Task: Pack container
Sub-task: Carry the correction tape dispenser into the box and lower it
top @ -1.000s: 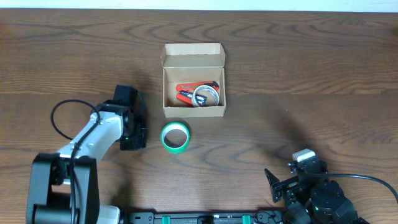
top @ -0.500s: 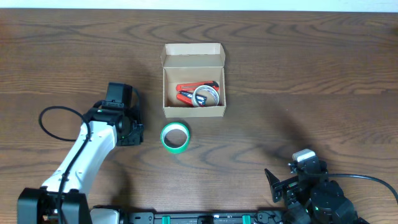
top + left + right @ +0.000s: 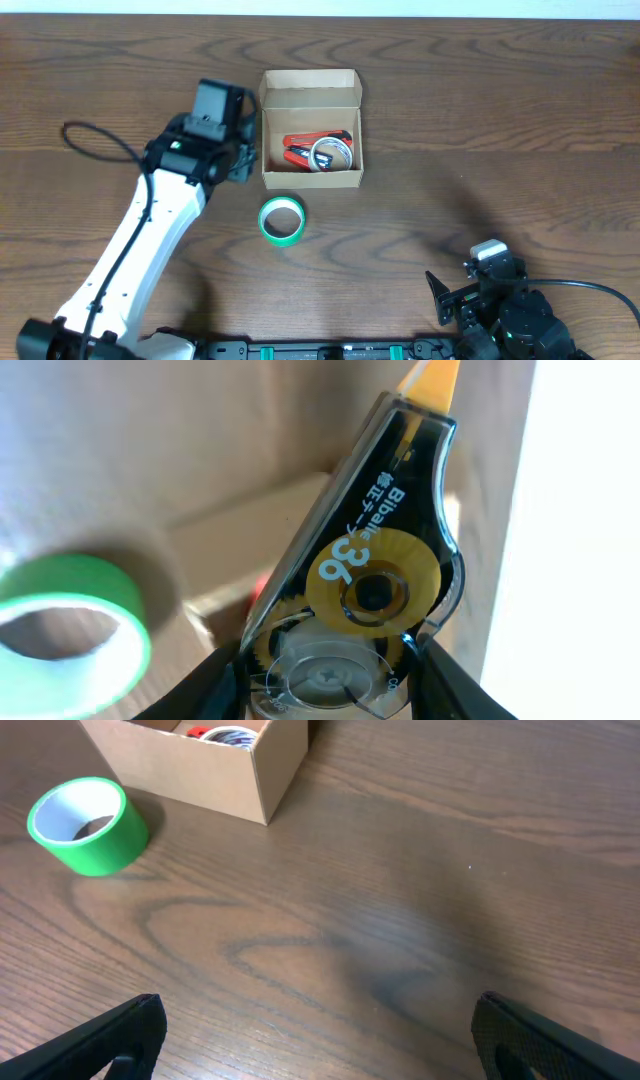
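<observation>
Left tool [image 3: 335, 695] is clamped on a corrector [image 3: 365, 575], one black finger [image 3: 212, 682] pressed against each side of its lower body. The corrector is black and clear with a yellow wheel, and its orange tip points away from the wrist. From overhead, this tool sits just beside the left wall of the box [image 3: 312, 181], near its front half. Whether it touches the cardboard cannot be told. The white arm runs from there down and to the left of the box.

A green roll [image 3: 282, 219] lies flat on the surface [image 3: 480, 100], just in front of the box's front wall and toward its left corner. It is close to the box but apart from it.

The box stands open at mid-surface, with its flap [image 3: 310, 92] raised at the far side. Inside it, toward the right, a red-and-black item [image 3: 298, 149] lies beside a pale roll [image 3: 331, 153]. The two are touching or nearly so.

Right tool [image 3: 320, 1040] is spread wide with nothing between its fingers. It is high over bare wood, well to the right of the box and well in front of it.
</observation>
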`<state>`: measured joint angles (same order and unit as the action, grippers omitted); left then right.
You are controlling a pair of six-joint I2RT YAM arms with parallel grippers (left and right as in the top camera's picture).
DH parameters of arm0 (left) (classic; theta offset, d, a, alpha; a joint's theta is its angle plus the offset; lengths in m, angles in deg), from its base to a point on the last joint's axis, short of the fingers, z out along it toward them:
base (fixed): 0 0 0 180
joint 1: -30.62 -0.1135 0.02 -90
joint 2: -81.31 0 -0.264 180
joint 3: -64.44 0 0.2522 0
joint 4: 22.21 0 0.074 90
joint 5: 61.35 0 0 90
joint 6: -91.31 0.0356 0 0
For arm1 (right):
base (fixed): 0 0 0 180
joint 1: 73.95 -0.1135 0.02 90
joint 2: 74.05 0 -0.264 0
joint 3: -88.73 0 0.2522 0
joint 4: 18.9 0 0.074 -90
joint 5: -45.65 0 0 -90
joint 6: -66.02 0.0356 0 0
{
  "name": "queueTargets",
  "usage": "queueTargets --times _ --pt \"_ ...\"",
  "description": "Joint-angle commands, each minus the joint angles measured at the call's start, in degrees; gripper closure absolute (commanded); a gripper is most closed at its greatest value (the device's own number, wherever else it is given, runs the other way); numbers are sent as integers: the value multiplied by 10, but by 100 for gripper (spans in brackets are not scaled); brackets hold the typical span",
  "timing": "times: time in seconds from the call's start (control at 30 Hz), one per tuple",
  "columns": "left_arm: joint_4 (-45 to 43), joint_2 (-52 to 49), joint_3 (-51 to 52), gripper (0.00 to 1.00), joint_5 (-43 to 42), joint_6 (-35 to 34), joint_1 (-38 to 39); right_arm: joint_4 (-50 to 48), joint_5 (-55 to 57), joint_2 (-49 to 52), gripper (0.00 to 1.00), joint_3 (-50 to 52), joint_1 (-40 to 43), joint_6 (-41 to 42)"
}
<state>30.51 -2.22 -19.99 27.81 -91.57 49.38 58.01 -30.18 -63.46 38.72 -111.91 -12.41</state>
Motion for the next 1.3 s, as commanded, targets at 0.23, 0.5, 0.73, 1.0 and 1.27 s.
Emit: queueTargets --times 0.23,0.5,0.73,1.0,1.27 --pt "2 -160 -156 59 28 13 105 -1 6 -5 1 1 -4 6" --pt "2 -243 -184 63 3 -49 120 -1 6 -5 1 1 -4 6" --pt "2 -286 -184 64 6 -124 120 -1 6 -5 1 1 -4 6" --pt "2 -326 -184 64 -9 -186 120 -1 6 -5 1 1 -4 6" --pt "3 -341 -184 58 -11 -203 120 -1 6 -5 1 1 -4 6"
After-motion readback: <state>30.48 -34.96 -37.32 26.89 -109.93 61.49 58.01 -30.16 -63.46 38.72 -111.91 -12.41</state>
